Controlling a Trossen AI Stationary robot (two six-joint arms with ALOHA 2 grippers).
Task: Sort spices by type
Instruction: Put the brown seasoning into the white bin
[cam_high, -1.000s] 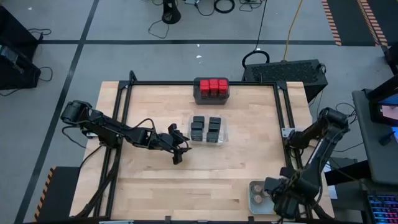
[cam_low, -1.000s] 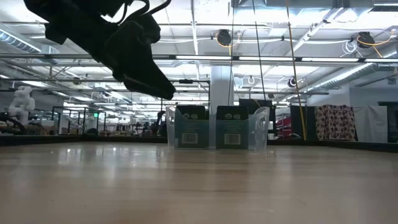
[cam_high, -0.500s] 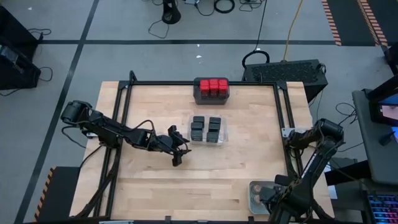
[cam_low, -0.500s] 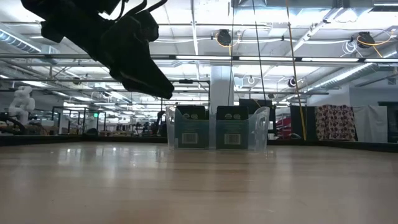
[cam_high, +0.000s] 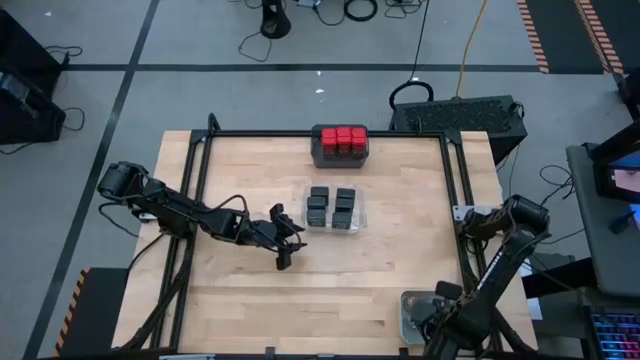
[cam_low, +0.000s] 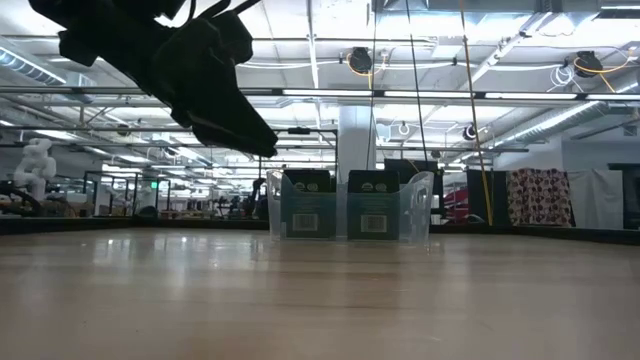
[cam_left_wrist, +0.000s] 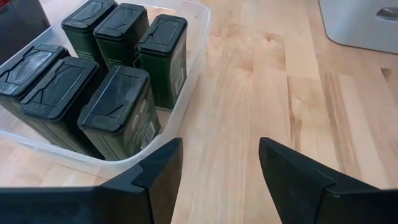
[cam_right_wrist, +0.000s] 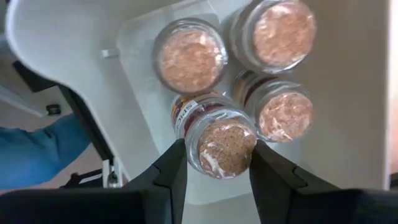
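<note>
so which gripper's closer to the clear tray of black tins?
Left. The left gripper hovers open just beside the clear tray; the right gripper is at the table's near right corner, holding a round jar.

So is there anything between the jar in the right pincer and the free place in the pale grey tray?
Nothing visible blocks it. The right pincer is shut on a round jar directly over the pale grey tray. Three other jars already stand there, close beside the held one, so the free place is tight.
</note>
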